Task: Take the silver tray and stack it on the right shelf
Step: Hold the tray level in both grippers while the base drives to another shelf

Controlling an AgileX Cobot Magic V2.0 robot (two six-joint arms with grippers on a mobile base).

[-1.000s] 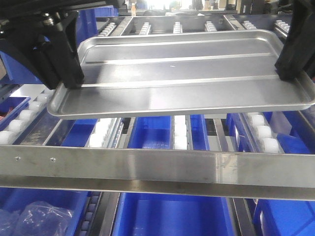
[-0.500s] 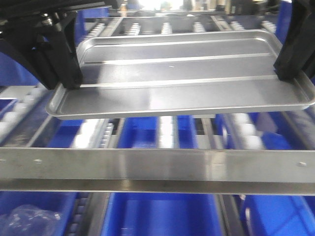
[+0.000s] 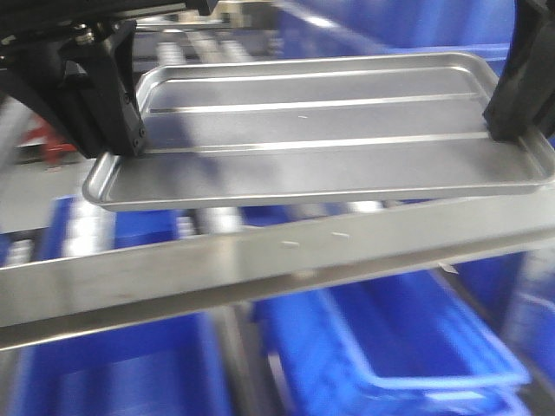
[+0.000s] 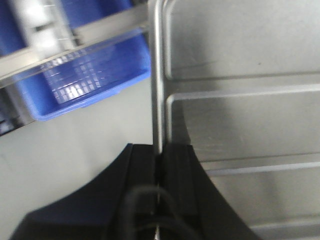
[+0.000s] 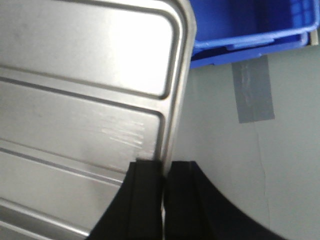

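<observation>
Blurred across my front view, the right shelf (image 3: 260, 269) shows its broad steel front bar, with white roller rails behind and blue bins (image 3: 408, 338) behind and beneath. The silver tray (image 3: 321, 130) hangs roughly level above that bar, carried between both arms. My left gripper (image 3: 117, 147) is clamped tight on the tray's left rolled rim, one finger on each side of the edge; my right gripper (image 3: 512, 121) pinches the right rim likewise. The tray is shiny, shallow and round-cornered, with two long raised ribs. Below it, the wrist cameras show grey floor (image 4: 90, 145) and a tape patch (image 5: 252, 92).
</observation>
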